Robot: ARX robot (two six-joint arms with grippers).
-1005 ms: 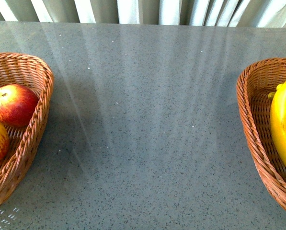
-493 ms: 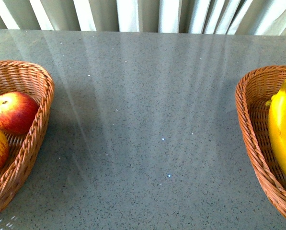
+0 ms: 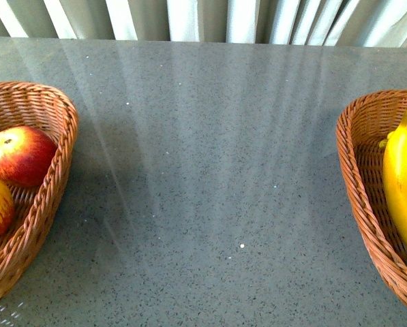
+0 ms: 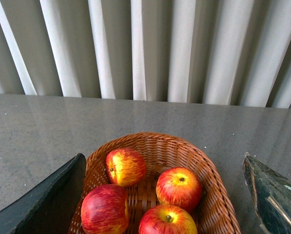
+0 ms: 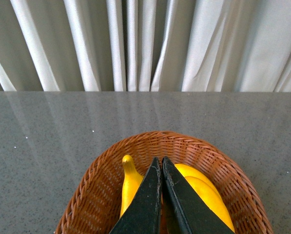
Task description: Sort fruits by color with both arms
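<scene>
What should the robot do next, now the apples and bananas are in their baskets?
Probably just lift both arms up and away. The apples all sit in the left basket under the open left gripper, and the bananas lie in the right basket under the shut, empty right gripper. No fruit shows on the table, so sorting looks finished.

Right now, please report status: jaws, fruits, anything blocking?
Left gripper jaws open, empty, above four apples in left basket. Right gripper jaws shut, empty, over bananas in right basket. Table between baskets: nothing blocking.
</scene>
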